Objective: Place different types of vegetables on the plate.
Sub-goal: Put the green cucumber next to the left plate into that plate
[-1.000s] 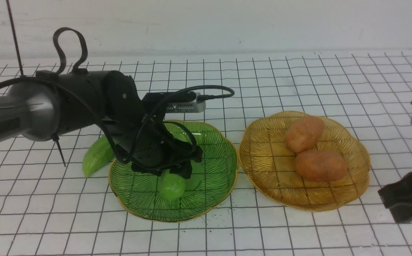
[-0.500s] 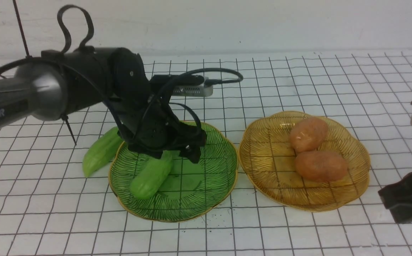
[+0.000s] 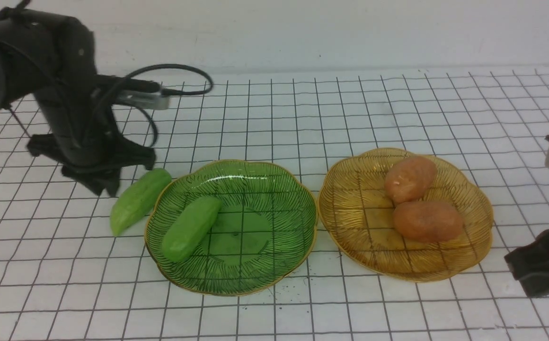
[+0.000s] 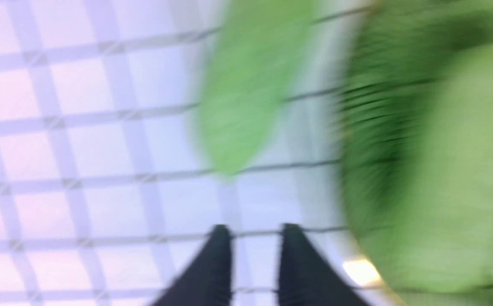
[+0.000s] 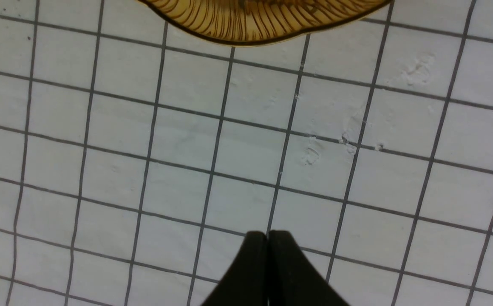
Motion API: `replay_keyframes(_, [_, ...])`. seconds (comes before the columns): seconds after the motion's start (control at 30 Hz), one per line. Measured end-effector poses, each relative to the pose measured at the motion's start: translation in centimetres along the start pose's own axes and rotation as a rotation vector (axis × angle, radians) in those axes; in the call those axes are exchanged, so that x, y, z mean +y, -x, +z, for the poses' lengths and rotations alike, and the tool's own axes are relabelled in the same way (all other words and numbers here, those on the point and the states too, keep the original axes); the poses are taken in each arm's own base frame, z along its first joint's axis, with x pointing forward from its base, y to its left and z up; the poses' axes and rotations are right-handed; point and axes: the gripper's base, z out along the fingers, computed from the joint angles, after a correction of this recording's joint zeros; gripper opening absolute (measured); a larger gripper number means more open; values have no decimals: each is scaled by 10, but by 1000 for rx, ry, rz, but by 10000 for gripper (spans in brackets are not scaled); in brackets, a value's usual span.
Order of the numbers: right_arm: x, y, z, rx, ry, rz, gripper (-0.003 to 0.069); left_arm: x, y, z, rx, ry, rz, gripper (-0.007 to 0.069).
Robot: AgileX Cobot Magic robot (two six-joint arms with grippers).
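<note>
One light-green cucumber lies inside the green plate. Its twin lies on the gridded table, hard against that plate's rim, though I cannot tell if they touch. Both potatoes sit in the amber plate. The left gripper hangs near the loose cucumber's near end, its jaws a narrow gap apart with nothing between them. The right gripper is pressed closed and empty near the amber plate. That cucumber looks smooth, light and likely to squirt from a pinch at its tapered tips. I would grip across the thick middle, on the half away from the rim.
</note>
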Motion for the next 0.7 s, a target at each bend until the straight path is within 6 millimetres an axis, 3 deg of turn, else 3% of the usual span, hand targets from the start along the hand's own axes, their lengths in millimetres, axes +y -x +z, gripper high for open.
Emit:
replay_keyframes(0.07, [0,1,0,-10,2,1,-15,28,-2,7,41,6,-73,11])
replay_keyframes(0.13, [0,1,0,-14,2,1,-15,39,-2,13,57,-6,-115,2])
replay_keyframes(0.3, [0,2,0,-22,3,1,-15,38,0,28,82,-68,-154,46])
replay_keyframes(0.4, [0,2,0,-23,3,1,-15,34,3,34,76,-110,-173,108])
replay_keyframes(0.5, [0,2,0,-23,2,-2,-15,29,9,50,65,-156,-192,303])
replay_keyframes(0.7, [0,3,0,-28,2,-3,-15,22,13,64,61,-217,-208,486])
